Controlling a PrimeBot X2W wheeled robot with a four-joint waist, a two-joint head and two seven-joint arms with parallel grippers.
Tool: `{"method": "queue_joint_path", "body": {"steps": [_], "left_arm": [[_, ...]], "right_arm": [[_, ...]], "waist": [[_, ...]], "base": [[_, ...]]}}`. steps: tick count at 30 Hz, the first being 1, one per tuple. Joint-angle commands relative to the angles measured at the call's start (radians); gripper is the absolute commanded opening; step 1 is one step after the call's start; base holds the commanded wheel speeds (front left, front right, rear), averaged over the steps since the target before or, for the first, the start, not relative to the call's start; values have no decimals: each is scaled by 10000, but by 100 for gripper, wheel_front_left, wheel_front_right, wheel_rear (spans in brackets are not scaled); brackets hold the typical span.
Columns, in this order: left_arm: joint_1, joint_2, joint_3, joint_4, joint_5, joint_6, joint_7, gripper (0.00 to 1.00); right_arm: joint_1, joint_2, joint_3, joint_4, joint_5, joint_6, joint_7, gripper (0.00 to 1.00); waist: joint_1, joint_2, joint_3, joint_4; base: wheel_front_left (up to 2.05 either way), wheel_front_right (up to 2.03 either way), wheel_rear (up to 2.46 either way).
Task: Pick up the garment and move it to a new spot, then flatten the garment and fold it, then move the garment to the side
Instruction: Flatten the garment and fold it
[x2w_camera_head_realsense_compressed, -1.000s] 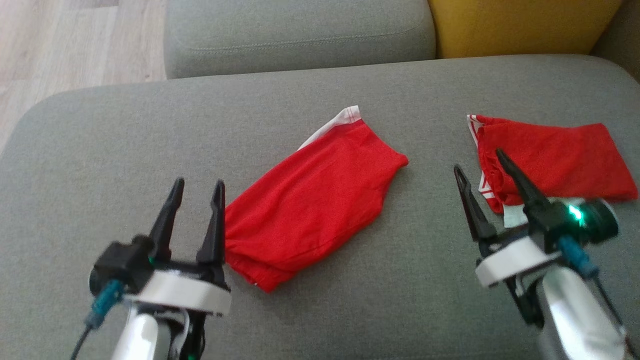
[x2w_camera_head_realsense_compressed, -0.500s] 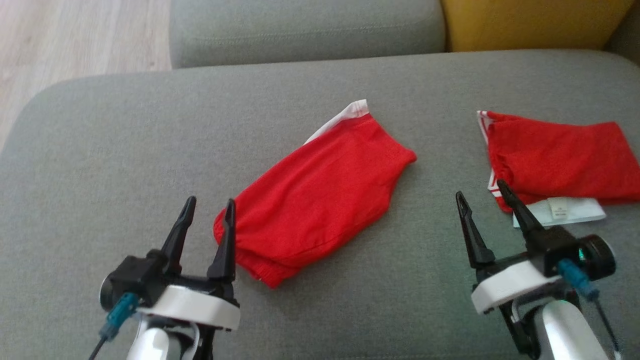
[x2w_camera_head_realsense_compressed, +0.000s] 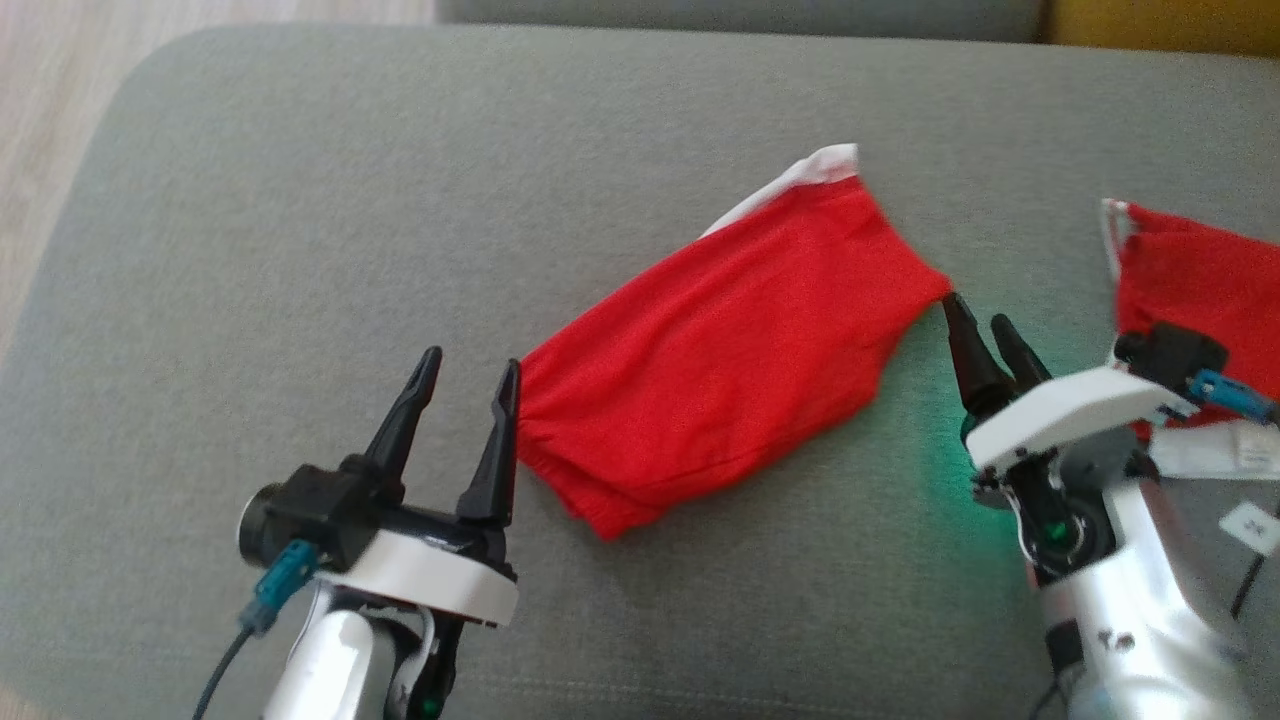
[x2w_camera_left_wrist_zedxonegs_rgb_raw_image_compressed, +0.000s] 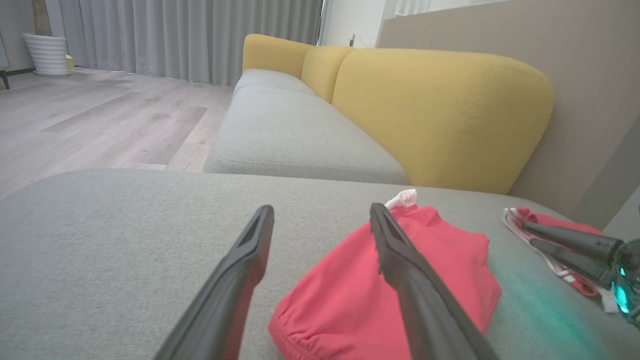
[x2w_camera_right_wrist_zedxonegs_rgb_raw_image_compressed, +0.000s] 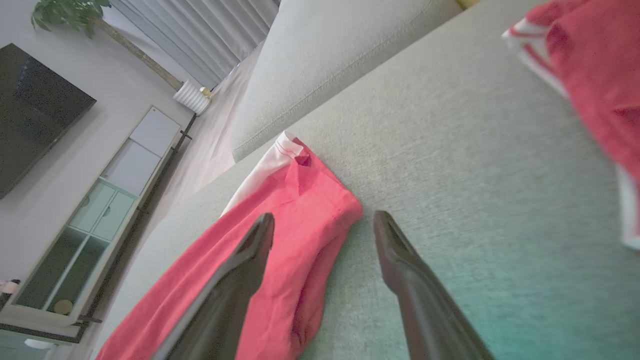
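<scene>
Red knit fabric, folded into a compact oblong, marks the garment. It lies diagonally at mid-seat on the grey sofa cushion, with its white waistband at the far end. The left pincer is spread and empty, its inner finger just beside the near gathered edge. The right pincer is likewise spread and empty, tips at the far corner. Bracketing both ends suits a two-point lift that would keep the fold intact, probably for the move aside. Avoid the second red garment at right.
</scene>
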Motion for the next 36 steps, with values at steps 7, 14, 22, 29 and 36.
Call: {"method": "queue_joint_path", "body": {"steps": [7,14,22,29,36], "left_arm": [[-748,24,-65,-210,212,37,-51,100],[-892,24,-241,-217,118,117,-51,100],[-975,24,-111,-170,92,196,-51,100],[-836,24,-7,-129,137,204,-51,100],[-645,24,77,-141,279,155,-51,100]], "right_arm": [[-1978,23,358,2657,852,-9,-36,100],[-3031,23,886,4602,1379,-9,-292,100],[-3716,23,2671,5027,2925,-9,-1299,0],[-3474,24,2780,4902,3541,-9,-3136,0],[-2268,24,2722,4193,4010,-9,-4044,0]], "waist": [[0,0,572,773],[0,0,705,956],[0,0,667,734],[0,0,315,5],[0,0,31,-841]], "base": [[0,0,0],[0,0,0],[0,0,0],[0,0,0],[0,0,0]]}}
